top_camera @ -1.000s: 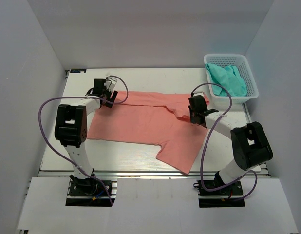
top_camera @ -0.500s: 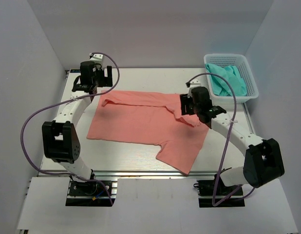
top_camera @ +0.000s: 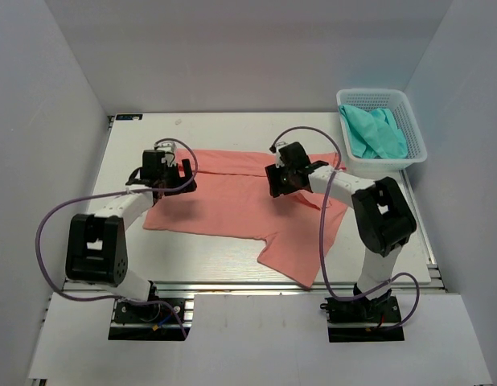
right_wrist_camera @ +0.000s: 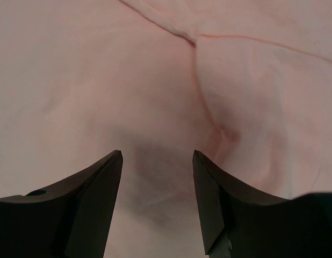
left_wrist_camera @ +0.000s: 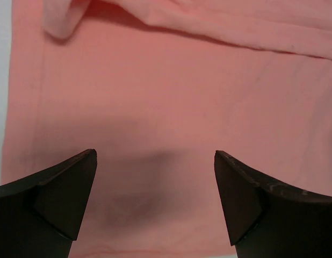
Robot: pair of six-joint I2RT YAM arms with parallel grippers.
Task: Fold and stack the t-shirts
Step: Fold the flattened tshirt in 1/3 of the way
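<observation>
A white table (top_camera: 232, 261) carries a salmon-pink t-shirt (top_camera: 232, 201) spread flat across its middle, a fold running along its far edge. At the far right corner, a white lattice basket (top_camera: 416, 133) holds a crumpled teal-green t-shirt (top_camera: 377, 133). The left gripper (left_wrist_camera: 155, 161) hangs over the pink shirt's left side, jaws spread wide and gripping nothing. The right gripper (right_wrist_camera: 158, 156) hovers above a crease near the shirt's centre, jaws narrower but parted and empty.
</observation>
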